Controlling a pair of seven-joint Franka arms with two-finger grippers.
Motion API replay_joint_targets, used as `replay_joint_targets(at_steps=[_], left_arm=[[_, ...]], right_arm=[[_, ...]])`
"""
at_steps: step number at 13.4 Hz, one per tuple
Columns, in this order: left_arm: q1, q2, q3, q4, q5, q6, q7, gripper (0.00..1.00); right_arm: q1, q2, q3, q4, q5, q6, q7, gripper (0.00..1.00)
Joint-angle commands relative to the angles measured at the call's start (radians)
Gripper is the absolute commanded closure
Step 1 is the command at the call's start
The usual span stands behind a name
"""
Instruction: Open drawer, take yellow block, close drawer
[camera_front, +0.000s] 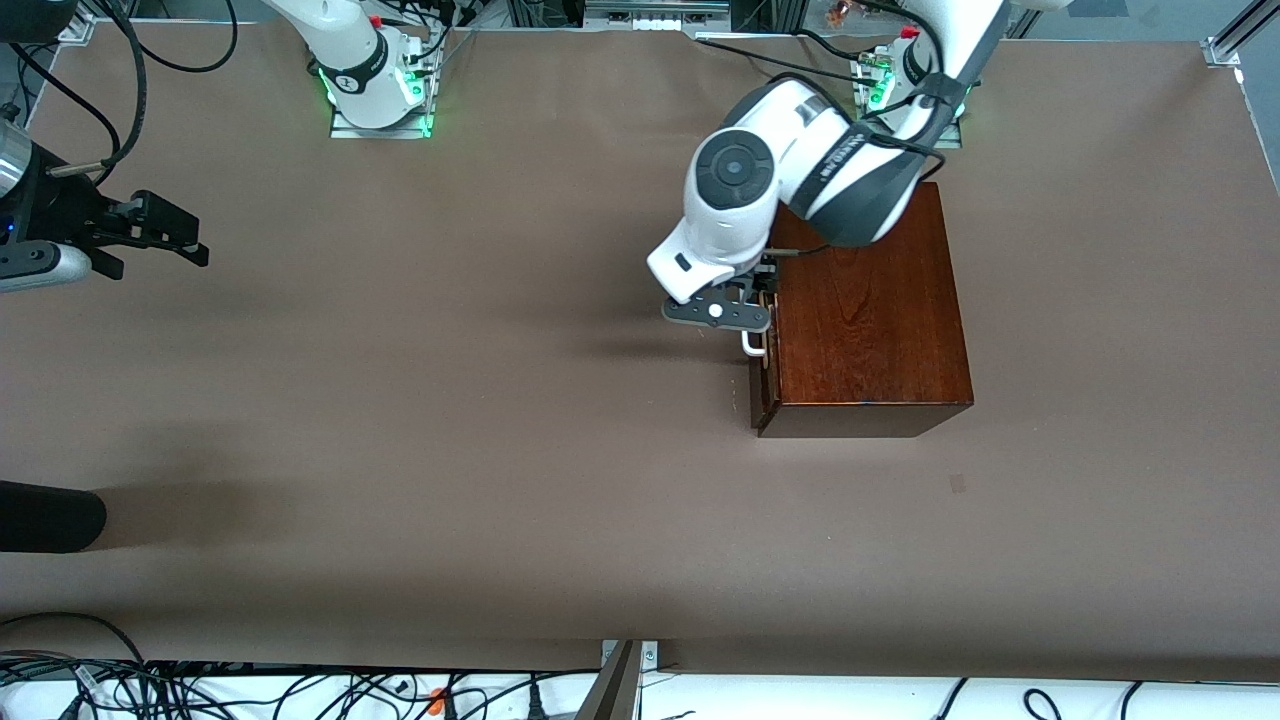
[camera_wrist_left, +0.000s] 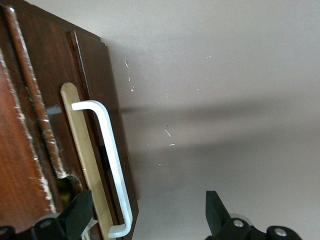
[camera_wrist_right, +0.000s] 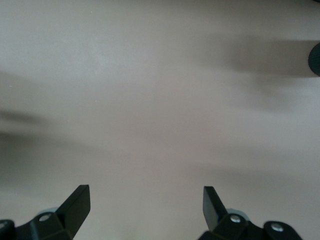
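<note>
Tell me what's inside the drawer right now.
Nothing inside shows: the drawer is nearly shut in the wooden box. The open left gripper is above its white handle. The open right gripper waits over bare table.

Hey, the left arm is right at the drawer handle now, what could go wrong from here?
1. The left end effector is open, with the white handle still below its fingers and nearer one than the other; closing could push the handle sideways or slip off.
2. The drawer looks shut or nearly so, and a skewed pull might drag the wooden box across the table.
3. The right end effector waits open over the table's right-arm end.
</note>
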Motion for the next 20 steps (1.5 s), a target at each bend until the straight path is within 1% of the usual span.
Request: replay_joint_targets(at_steps=[1,4,6,9,17,20], left_arm=[[-0.022,0.001,0.003,-0.032,0.113,-0.007,-0.023,0.00],[-0.028,0.001,0.003,-0.067,0.125,0.034,-0.040,0.00],[-0.037,0.000,0.004,-0.112,0.126,0.077,-0.051,0.00],[-0.046,0.001,0.003,-0.146,0.143,0.122,-0.104,0.00],[-0.048,0.024,0.003,-0.170,0.192,0.154,-0.138,0.00],[-0.055,0.052,0.002,-0.172,0.192,0.232,-0.185,0.00]], right_arm=[[-0.003,0.000,-0.002,0.011,0.014,-0.015,0.003,0.00],[-0.003,-0.001,-0.002,0.011,0.014,-0.013,0.003,0.00],[-0.005,0.002,-0.002,0.011,0.014,-0.013,0.003,0.00],[-0.006,0.000,-0.004,0.011,0.014,-0.015,0.001,0.00],[-0.008,0.002,-0.019,0.009,0.014,-0.015,-0.002,0.00],[-0.008,0.002,-0.019,0.009,0.014,-0.015,0.000,0.00]])
